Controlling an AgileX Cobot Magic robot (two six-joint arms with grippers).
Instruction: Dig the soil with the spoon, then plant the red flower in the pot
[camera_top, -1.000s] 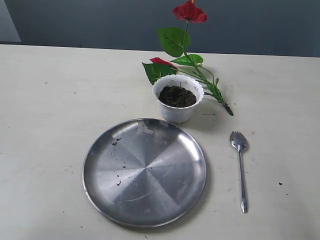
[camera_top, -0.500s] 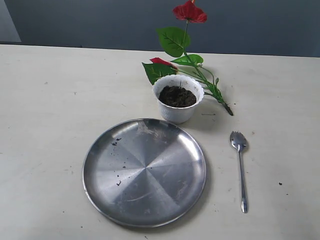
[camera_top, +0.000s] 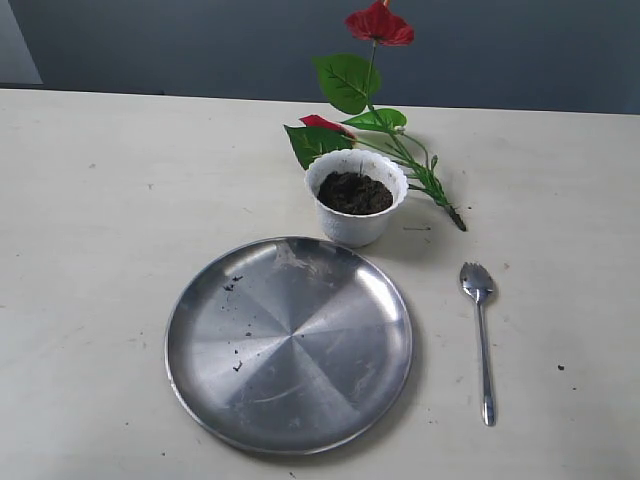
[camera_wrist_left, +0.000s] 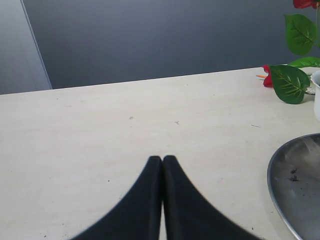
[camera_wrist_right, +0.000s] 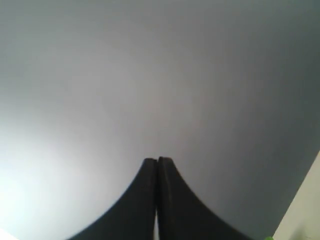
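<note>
Pot of soil, spoon and red flower laid out on the surface, both tools closed and empty.

The white pot (camera_top: 356, 197), filled with dark soil (camera_top: 354, 192), stands just beyond the round steel plate (camera_top: 289, 342). The red flower (camera_top: 372, 100) lies behind the pot, its stem end reaching the surface to the pot's right. The spoon (camera_top: 481, 334) lies to the right of the plate, bowl toward the flower. The left tool (camera_wrist_left: 162, 161) has its fingers pressed together above bare surface; the right tool (camera_wrist_right: 157, 162) is likewise closed on nothing, facing the grey wall.
</note>
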